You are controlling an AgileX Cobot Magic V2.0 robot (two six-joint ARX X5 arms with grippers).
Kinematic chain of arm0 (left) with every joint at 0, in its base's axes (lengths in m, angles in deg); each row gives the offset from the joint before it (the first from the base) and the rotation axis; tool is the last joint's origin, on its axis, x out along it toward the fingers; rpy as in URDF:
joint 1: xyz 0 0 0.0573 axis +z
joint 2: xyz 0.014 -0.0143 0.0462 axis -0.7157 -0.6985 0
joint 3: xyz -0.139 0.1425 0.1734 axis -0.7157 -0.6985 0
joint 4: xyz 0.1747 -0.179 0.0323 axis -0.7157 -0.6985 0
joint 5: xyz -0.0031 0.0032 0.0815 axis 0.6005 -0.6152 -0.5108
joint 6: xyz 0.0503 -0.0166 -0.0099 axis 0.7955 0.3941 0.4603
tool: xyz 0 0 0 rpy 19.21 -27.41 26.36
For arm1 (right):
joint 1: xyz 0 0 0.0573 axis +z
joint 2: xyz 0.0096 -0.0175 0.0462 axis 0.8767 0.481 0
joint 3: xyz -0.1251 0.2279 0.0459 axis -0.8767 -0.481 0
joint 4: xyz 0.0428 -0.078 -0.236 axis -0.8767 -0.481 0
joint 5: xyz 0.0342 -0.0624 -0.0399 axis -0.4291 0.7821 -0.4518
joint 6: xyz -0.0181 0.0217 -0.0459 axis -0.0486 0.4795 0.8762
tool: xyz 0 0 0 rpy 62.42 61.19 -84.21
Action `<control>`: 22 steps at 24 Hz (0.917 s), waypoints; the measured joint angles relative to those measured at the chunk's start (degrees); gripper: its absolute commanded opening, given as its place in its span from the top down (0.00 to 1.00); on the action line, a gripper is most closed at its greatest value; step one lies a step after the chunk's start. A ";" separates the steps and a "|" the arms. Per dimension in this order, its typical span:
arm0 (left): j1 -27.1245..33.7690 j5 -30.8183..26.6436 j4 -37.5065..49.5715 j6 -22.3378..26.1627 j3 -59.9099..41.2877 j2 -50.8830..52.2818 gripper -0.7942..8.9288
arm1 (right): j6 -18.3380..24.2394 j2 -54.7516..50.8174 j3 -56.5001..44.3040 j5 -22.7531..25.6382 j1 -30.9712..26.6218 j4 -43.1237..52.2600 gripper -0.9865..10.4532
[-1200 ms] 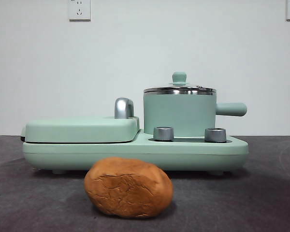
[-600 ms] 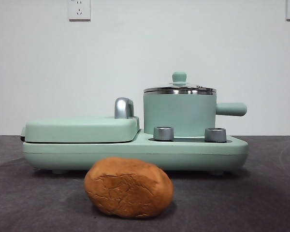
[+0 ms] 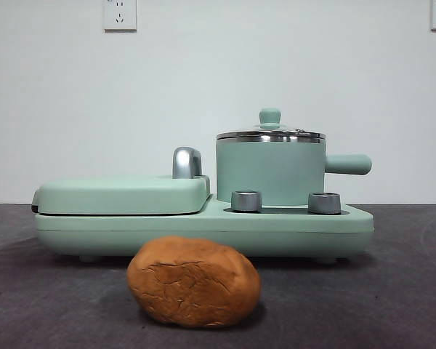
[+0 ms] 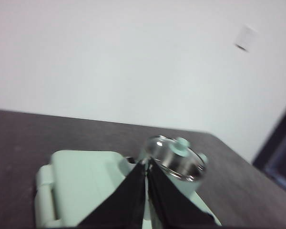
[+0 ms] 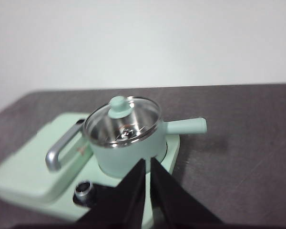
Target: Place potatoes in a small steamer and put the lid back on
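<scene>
Nothing on the tabletop (image 3: pixel 392 305) has moved since the earlier front views: potato, pot and lid sit exactly where they were.

The potato (image 3: pixel 193 281) lies on the dark tabletop near its front edge, just in front of the mint-green cooker base (image 3: pixel 203 231) and apart from it. The small steamer (image 3: pixel 270 171) stands on the right part of that base, behind two steel dials (image 3: pixel 246 201), its stubby handle (image 3: pixel 347 164) pointing toward the right edge. The lid (image 3: pixel 270 134) is seated on the steamer's rim, knob up. The flat green griddle cover (image 3: pixel 122 195) is down over the left part of the base, with a steel handle (image 3: pixel 186 162) along its right side.

Neither arm shows in the front view. The left hand (image 4: pixel 146 167) hangs above the cooker, jaws pressed together and holding nothing, with the lid (image 4: pixel 176 153) beyond its tips. The right hand (image 5: pixel 147 164) is also above the cooker, jaws nearly touching with a thin gap and empty, near the steamer (image 5: pixel 126 155).
</scene>
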 measured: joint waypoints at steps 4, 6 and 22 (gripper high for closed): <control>-0.24 3.50 -6.05 7.98 6.69 -4.83 0.89 | 9.09 3.52 3.93 -1.84 0.00 -2.73 0.90; -0.70 3.63 -9.05 11.93 8.74 -7.10 0.81 | 12.83 4.48 4.20 -1.92 0.00 -3.04 0.90; -11.04 2.56 -10.29 25.90 12.20 -19.71 0.66 | 24.57 6.49 4.20 -0.55 0.00 -6.80 0.68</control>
